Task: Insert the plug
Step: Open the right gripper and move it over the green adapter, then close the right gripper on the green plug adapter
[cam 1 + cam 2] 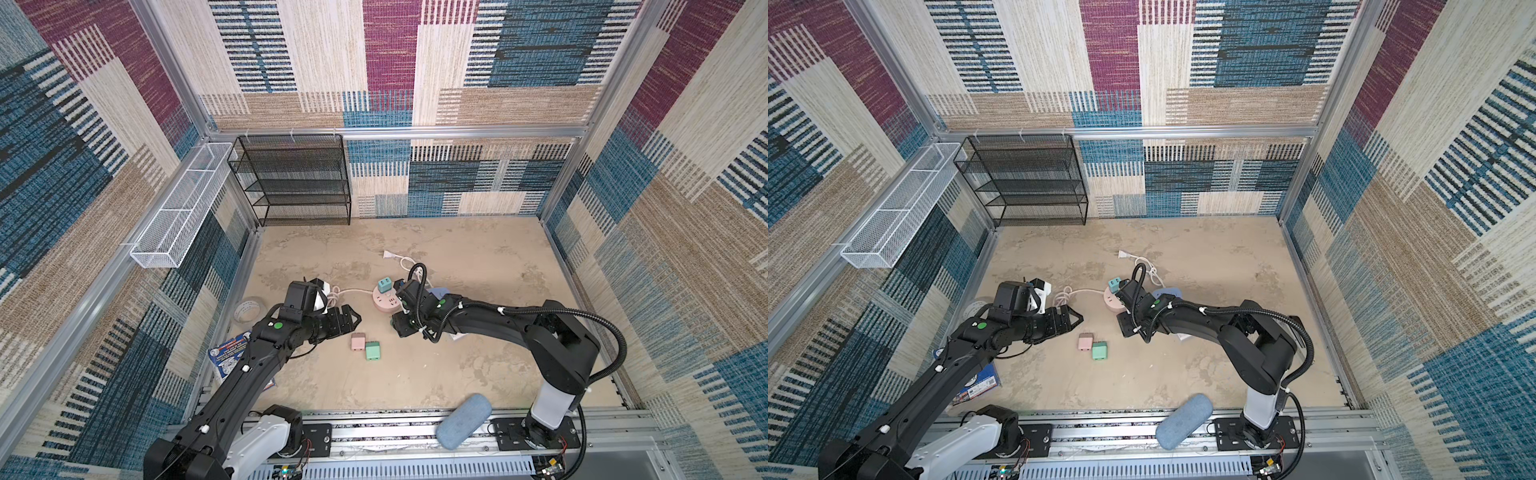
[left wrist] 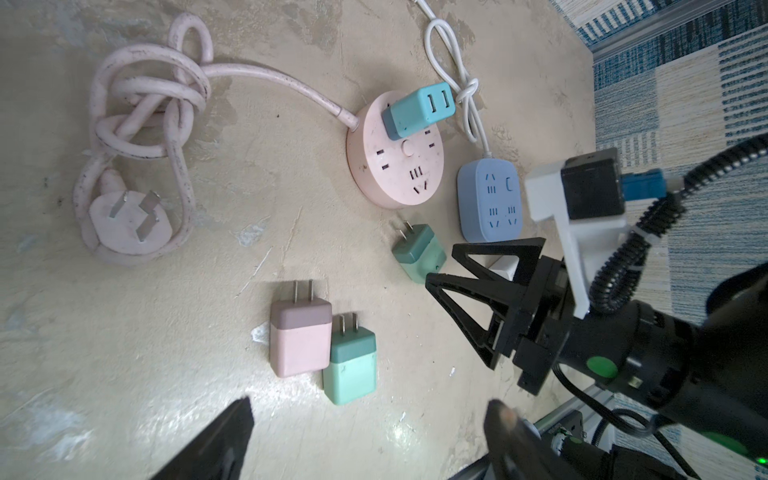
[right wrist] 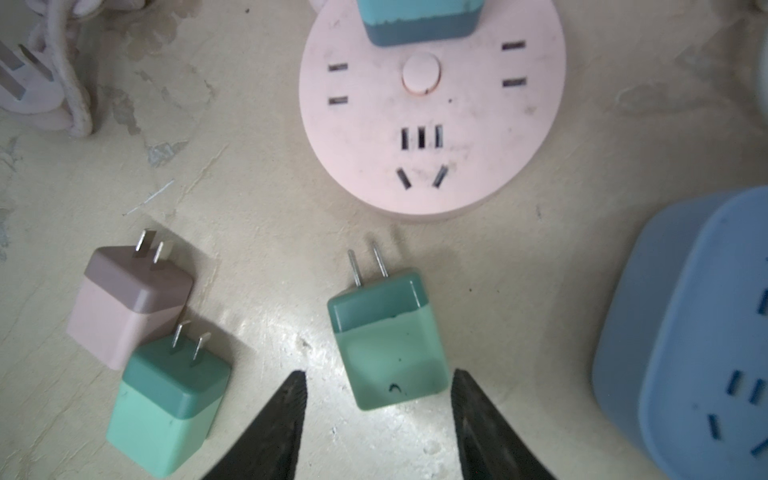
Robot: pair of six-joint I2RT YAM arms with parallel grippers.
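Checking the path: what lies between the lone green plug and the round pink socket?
Bare table only, in the right wrist view, between green plug and pink socket.

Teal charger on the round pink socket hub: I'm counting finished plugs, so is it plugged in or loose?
Plugged in: the teal two-port charger stands upright, base flush on the round pink socket hub, no prongs showing.

The mottled beige desk (image 1: 478, 291) carries a round pink socket hub (image 1: 380, 305) mid-scene, knotted pink cord (image 2: 141, 104) trailing left — a blue socket block (image 2: 490, 199) just right. Nearer, a pink charger (image 1: 357, 341) touches a green charger (image 1: 372, 350); a second green charger (image 3: 386, 336) lies apart. Tape roll (image 1: 249, 309) at left, black mesh rack (image 1: 295, 183) at back left.
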